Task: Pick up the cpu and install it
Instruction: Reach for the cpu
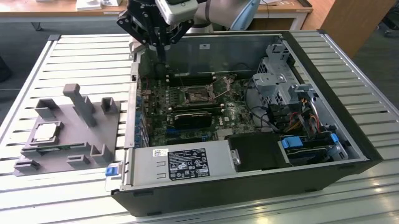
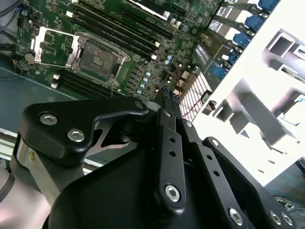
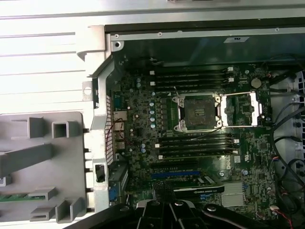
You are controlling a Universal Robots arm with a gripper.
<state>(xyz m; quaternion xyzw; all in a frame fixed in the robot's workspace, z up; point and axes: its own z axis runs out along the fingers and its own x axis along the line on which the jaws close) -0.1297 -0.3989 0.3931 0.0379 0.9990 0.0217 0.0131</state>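
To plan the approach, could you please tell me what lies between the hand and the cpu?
In the exterior view, the grey tray's tall post and bare table slats lie between the hand and the cpu.

At the top of the frame the gripper (image 1: 163, 58) hangs over the far left edge of the open computer case (image 1: 249, 191), fingers together and holding nothing. The cpu (image 1: 46, 131) lies flat on the grey tray (image 1: 72, 147) at left, well apart from the motherboard's socket (image 1: 198, 95).

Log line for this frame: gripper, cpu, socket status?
gripper: jaws shut, empty, above open computer case | cpu: on grey tray, untouched | socket: frame open, no chip seated
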